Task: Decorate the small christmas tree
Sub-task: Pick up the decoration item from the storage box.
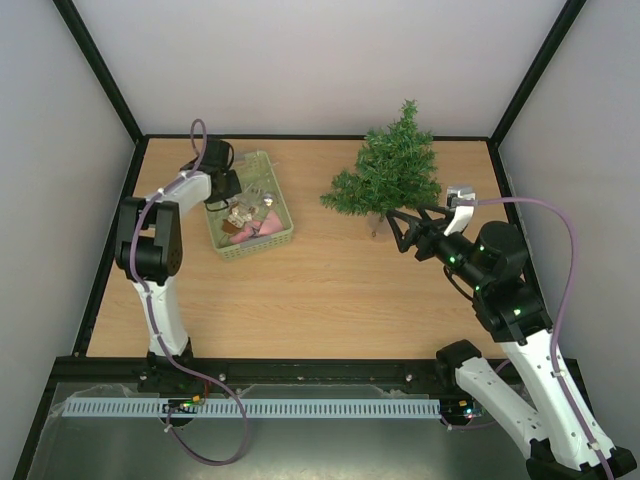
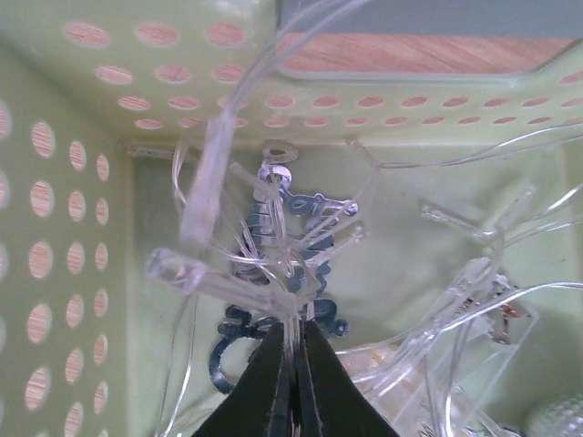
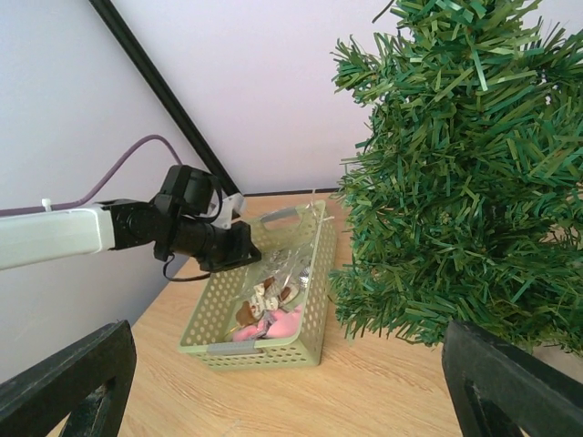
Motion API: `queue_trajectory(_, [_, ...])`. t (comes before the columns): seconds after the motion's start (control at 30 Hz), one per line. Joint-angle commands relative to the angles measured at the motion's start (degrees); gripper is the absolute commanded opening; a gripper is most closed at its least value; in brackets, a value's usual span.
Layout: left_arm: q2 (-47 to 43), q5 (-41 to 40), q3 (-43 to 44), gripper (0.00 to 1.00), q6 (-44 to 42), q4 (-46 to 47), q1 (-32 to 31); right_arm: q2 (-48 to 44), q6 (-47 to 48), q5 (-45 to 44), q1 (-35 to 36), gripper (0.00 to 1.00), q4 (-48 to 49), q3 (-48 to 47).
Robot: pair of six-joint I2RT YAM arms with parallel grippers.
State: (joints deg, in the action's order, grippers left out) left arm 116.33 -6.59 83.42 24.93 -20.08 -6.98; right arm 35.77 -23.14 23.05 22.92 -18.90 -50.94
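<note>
Strands of an ornament's clear hanging loop (image 2: 205,196) sit pinched in my closed left gripper (image 2: 293,364), that arm folded down into the one pale green basket (image 1: 284,236). My right gripper (image 1: 402,226), stretched forward, gapes empty just beside the one small christmas tree (image 1: 388,172).

One small christmas tree (image 1: 385,175), one green basket (image 1: 262,247), several ornaments with clear hanging loops (image 2: 205,182), one bench (image 1: 330,290), two tools: left tool (image 2: 293,350), right tool (image 1: 395,230).

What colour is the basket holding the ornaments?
Pale green basket, its walls dotted with round holes; it shows best in the left wrist view.
</note>
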Motion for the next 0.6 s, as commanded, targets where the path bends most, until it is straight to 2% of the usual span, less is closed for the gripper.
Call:
queue_trajectory(0.0, [-5.1,1.2,1.3,0.02,-2.8,-1.2,-0.2,-0.1,0.1,-0.7,0.3,0.9,-1.0,-1.9])
queue_trajectory(0.2, [-15.2,5.2,1.7,0.02,-5.3,-2.7,-1.1,0.3,-6.4,3.6,0.3,0.9,1.7,0.0])
queue_trajectory(0.3, [-19.7,8.0,2.5,0.02,-6.2,-3.5,-1.7,1.4,-6.7,3.1,0.3,0.88,1.3,-0.9])
queue_trajectory(0.57, [-29.1,15.0,8.8,0.02,-5.5,-5.5,-3.7,12.6,-4.5,-2.3,0.3,0.84,-4.2,-20.2])
